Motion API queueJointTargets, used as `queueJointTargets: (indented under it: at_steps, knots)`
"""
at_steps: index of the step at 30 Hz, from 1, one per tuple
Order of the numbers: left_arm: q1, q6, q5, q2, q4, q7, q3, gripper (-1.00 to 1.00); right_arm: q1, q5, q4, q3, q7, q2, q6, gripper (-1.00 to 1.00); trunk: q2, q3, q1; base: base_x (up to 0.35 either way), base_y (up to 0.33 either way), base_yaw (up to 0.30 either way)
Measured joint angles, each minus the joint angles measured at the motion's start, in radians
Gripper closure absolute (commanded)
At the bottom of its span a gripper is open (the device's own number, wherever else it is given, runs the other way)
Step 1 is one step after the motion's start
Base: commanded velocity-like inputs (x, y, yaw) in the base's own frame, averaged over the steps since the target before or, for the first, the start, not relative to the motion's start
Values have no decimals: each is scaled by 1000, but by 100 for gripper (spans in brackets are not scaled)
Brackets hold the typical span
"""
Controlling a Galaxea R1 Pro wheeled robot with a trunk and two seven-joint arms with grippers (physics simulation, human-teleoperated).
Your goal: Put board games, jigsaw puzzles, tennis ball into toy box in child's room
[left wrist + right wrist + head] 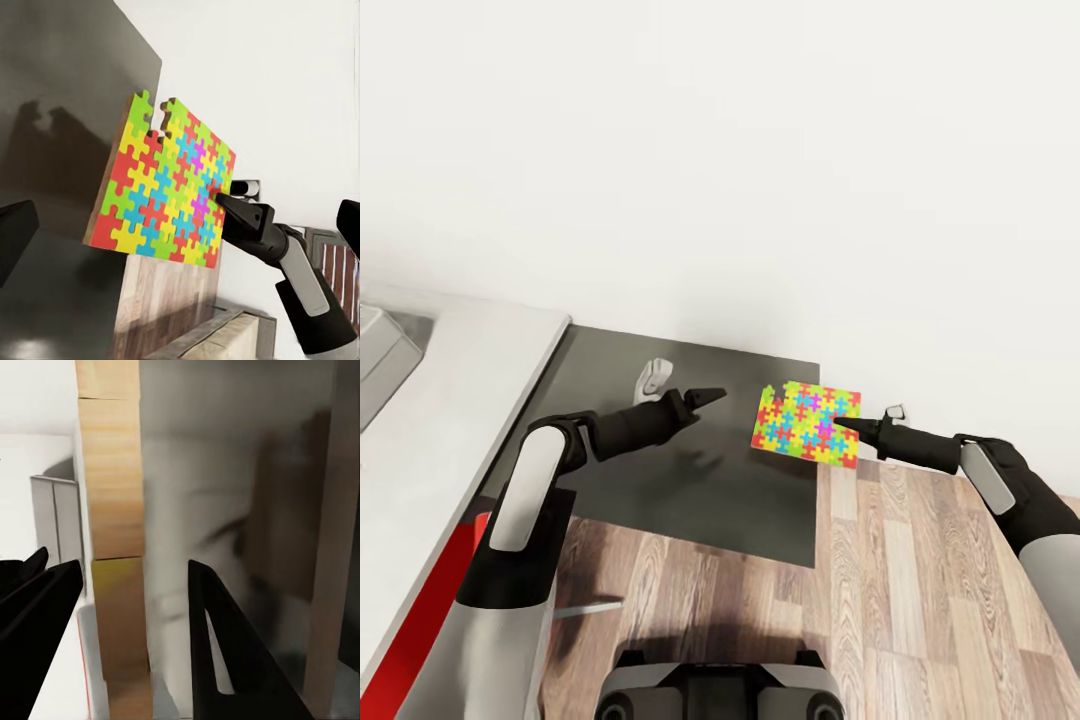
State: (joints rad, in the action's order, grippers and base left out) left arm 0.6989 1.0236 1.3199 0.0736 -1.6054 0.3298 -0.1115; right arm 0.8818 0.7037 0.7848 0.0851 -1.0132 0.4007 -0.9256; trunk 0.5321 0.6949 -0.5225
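Head view showed, farthest to the left of both jaws, a corner of the toy box on the table, well apart from either arm, its inside hidden, so what already lay in it could not be told. Next came the left gripper, hanging over the low dark cabinet holding nothing; its jaws looked spread in the left wrist view, and a jigsaw puzzle faced them across a gap. That puzzle was pinched at its edge between the right gripper's jaws, off any surface, the fingers straddling its wooden edge in the right wrist view. By my judgement, this puzzle remained to be carried to the box; the other toys' state was unknown.
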Motion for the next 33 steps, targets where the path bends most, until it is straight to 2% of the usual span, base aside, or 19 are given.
queueJointTargets:
  at_steps: [7, 19, 23, 26, 27, 30, 33]
  knots:
    - [0, -1, 38, -1, 0, -18, 0, -100, 0, 1, 13, 0, 1, 13, -46, 100, -49, -23, 27, 0, 0, 35]
    - [0, 0, 62, -5, 0, -33, 9, -100, 0, 2, 19, -1, 2, 20, -84, 100, -133, -71, 73, 0, 0, 161]
    - [0, 1, 81, -6, 2, -41, 21, -100, 0, 2, 20, -1, 2, 21, -87, 100, -134, -75, 73, 0, 0, 202]
    - [0, 1, 122, -7, 3, -45, 35, -100, 0, 4, 21, -2, 1, 27, -91, 100, -134, -79, 73, 0, 0, 209]
    - [0, 1, 122, -7, 3, -45, 36, -100, 0, 4, 21, -2, 1, 27, -91, 100, -134, -80, 73, 0, 0, 211]
    - [0, 1, 151, -7, 4, -48, 42, -100, 0, 9, 35, -4, -2, 42, -93, 100, -134, -83, 73, 0, 0, 213]
    - [0, 2, 163, -7, 4, -49, 43, -100, 0, 12, 48, -4, -3, 53, -95, 100, -134, -87, 73, 0, 0, 215]
